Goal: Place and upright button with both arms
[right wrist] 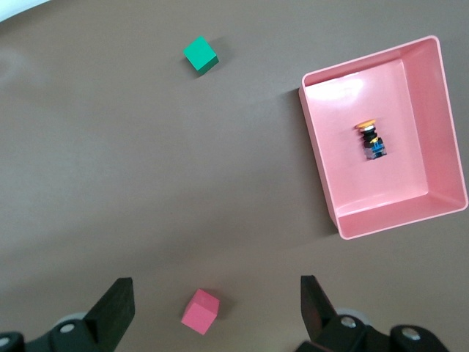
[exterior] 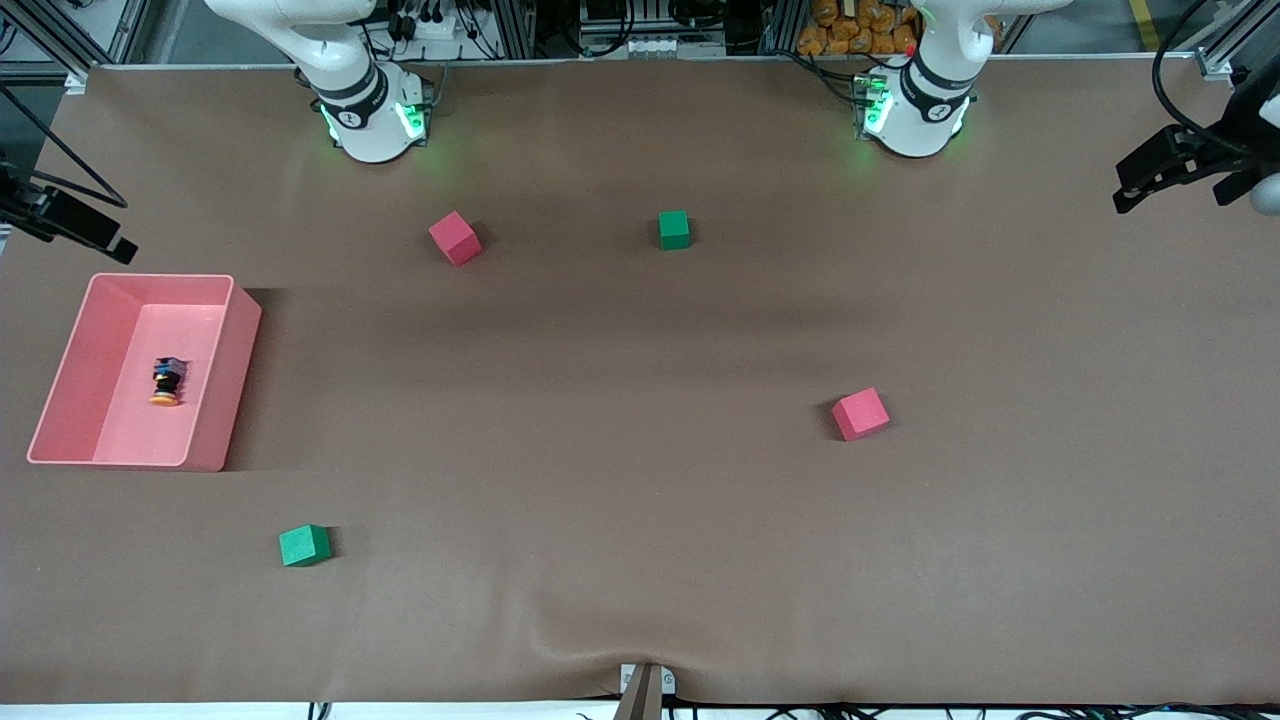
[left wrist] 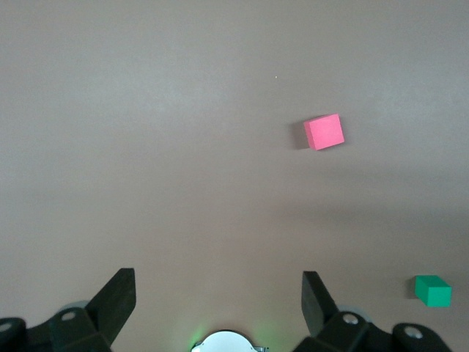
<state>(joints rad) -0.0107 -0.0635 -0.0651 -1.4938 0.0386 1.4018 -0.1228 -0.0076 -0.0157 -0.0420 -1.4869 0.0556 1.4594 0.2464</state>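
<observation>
The button (exterior: 167, 381) lies on its side inside the pink bin (exterior: 236, 330) at the right arm's end of the table, orange cap toward the front camera. It also shows in the right wrist view as the button (right wrist: 372, 141) in the pink bin (right wrist: 320, 154). My right gripper (right wrist: 216, 286) hangs open and empty high over the table, above a red cube (right wrist: 201, 311) and apart from the bin. My left gripper (left wrist: 218, 282) is open and empty too, high over bare table close to its own base. Both hands show at the edges of the front view.
Loose foam cubes lie on the brown mat: a red cube (exterior: 455, 237) and a green cube (exterior: 673, 229) close to the bases, another red cube (exterior: 860, 414) toward the left arm's end, another green cube (exterior: 305, 545) nearer the front camera than the bin.
</observation>
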